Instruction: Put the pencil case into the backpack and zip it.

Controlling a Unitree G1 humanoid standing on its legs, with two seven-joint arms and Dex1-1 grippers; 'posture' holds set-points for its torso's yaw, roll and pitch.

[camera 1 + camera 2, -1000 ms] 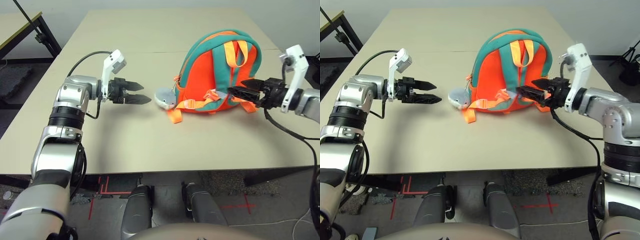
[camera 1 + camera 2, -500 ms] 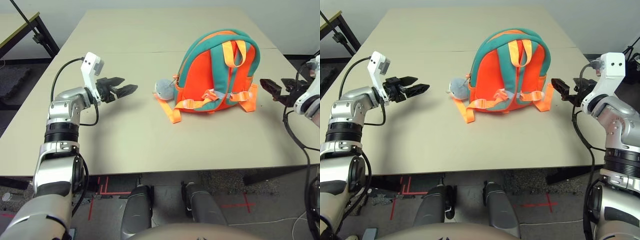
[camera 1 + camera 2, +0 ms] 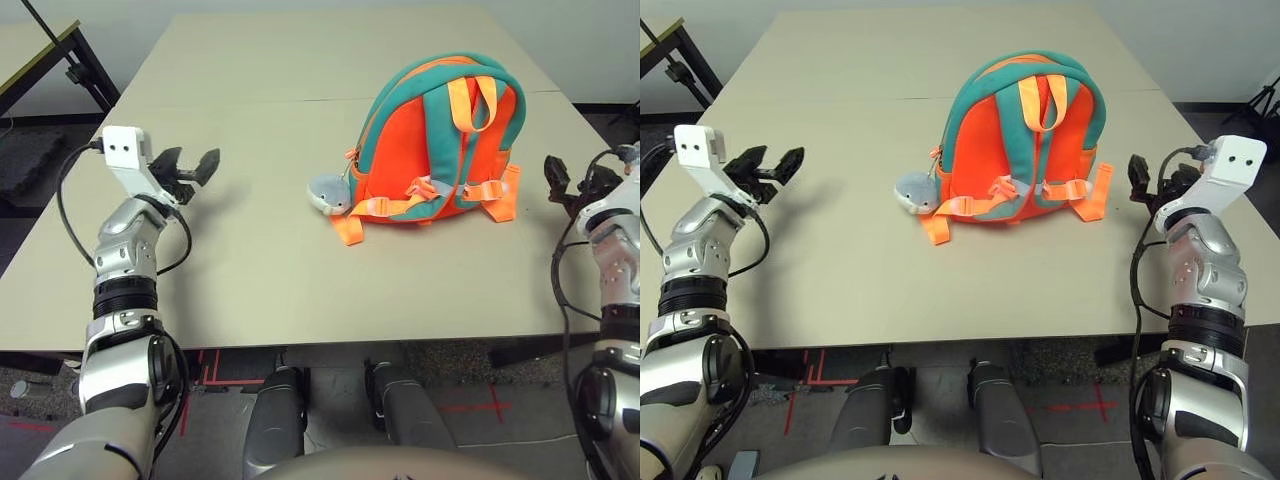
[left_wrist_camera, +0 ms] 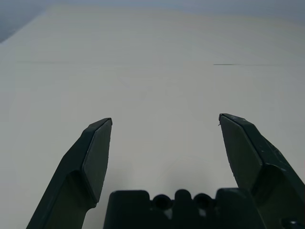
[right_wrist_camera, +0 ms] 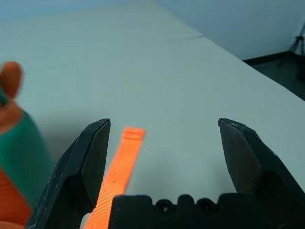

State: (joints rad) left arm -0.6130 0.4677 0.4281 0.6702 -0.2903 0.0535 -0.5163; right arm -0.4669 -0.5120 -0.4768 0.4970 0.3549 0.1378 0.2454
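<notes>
While both point level over the table point(image 3: 250, 260), left hand point(image 3: 186, 168) open, right hand point(image 3: 1152, 178) open beside backpack point(image 3: 440, 140)

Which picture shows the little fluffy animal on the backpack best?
The right eye view shows the plush animal best: it lies whole on the table, at the lower corner of the orange backpack on the robot's left. The left eye view shows it much the same. The right wrist view catches a backpack strap and an edge of the bag.
</notes>
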